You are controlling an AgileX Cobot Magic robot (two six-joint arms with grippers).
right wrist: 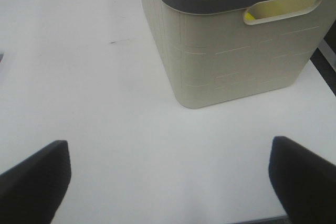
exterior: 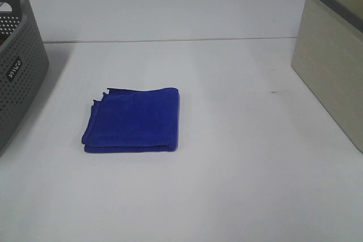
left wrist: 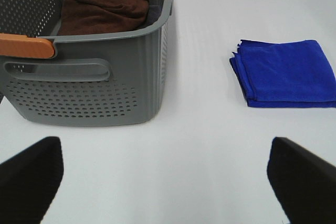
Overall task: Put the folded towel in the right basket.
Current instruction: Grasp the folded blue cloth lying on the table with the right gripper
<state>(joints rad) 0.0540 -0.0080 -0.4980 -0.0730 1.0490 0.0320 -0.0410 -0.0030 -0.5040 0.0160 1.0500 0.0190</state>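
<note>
A folded blue towel (exterior: 133,120) lies flat on the white table, left of the middle; it also shows in the left wrist view (left wrist: 286,73). The right basket (exterior: 334,55) is beige with a grey rim and stands at the table's right edge; the right wrist view (right wrist: 231,40) shows yellow and blue cloth inside it. My left gripper (left wrist: 163,179) is open and empty, well short of the towel. My right gripper (right wrist: 168,179) is open and empty, a little short of the beige basket. Neither gripper shows in the exterior high view.
A grey perforated basket (exterior: 14,66) stands at the table's left edge; the left wrist view (left wrist: 89,61) shows a brown towel (left wrist: 102,3) inside and an orange handle. A seam (exterior: 170,41) runs across the table's far part.
</note>
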